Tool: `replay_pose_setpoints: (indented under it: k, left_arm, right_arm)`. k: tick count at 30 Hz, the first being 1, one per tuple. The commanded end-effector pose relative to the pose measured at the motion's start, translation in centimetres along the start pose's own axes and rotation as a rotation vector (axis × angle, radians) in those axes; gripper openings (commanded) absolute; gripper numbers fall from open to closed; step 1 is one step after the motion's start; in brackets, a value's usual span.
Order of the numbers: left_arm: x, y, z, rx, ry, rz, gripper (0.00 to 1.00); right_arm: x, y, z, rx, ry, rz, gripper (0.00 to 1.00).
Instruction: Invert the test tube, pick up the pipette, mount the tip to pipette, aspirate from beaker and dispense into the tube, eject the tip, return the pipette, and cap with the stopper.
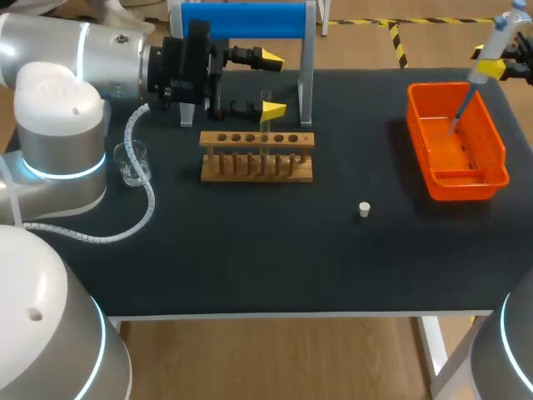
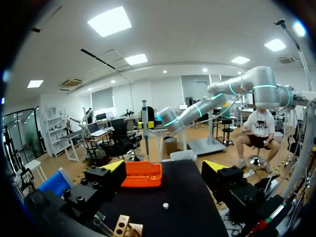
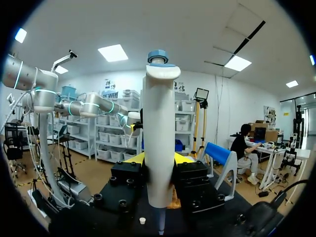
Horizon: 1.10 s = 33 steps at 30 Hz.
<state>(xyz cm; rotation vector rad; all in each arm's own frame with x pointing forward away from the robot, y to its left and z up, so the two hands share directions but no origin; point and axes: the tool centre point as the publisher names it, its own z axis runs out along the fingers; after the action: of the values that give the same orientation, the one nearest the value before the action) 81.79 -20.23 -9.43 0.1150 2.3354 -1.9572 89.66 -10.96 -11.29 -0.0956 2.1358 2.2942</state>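
Pipette (image 3: 159,123) upright, clenched in my right tool (image 3: 158,163), tip down over the orange tray (image 1: 500,148). My left tool (image 1: 272,83), released, lies well apart

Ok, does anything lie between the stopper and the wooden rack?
Nothing visible does. The stopper sits alone on the table, right of the rack, with bare surface between them; the left gripper is on the rack's far side.
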Motion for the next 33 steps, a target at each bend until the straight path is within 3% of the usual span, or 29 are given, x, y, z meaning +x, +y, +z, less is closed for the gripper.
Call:
replay_pose_setpoints:
  k: [1,18,33]
  left_arm:
    - [0.1,0.1,-0.1,0.005,-0.002,0.002,1.0]
    - [0.1,0.1,-0.1,0.005,-0.002,0.002,1.0]
    - [0.1,0.1,-0.1,0.005,-0.002,0.002,1.0]
  right_arm:
    - [-1.4,-0.6,-1.5,0.002,0.049,0.004,0.0]
    - [-4.0,-2.3,-5.9,0.007,0.071,-0.011,0.0]
    - [-4.1,-3.7,-6.3,0.033,0.099,-0.01,0.0]
